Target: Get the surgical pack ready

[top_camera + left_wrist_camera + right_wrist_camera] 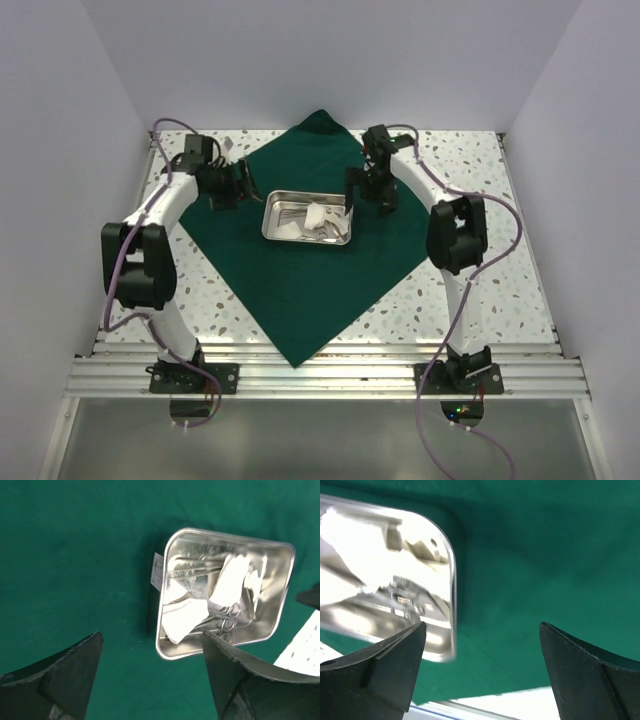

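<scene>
I'm seeing the surgical pack (300,290) lying spread as a diamond on the speckled table (480,290), its 6 o'clock corner reaching over the near rail and bare tabletop showing at 4 and 8 o'clock. The metal tray (272,232) is sitting at its centre. The left gripper (238,187) is hovering at the tray's 9 o'clock and the right gripper (368,198) at 3 o'clock, both with fingers spread wide, holding nothing. Only the left wrist view is showing a white tag (157,571) on the tray wall, its print unreadable.
</scene>
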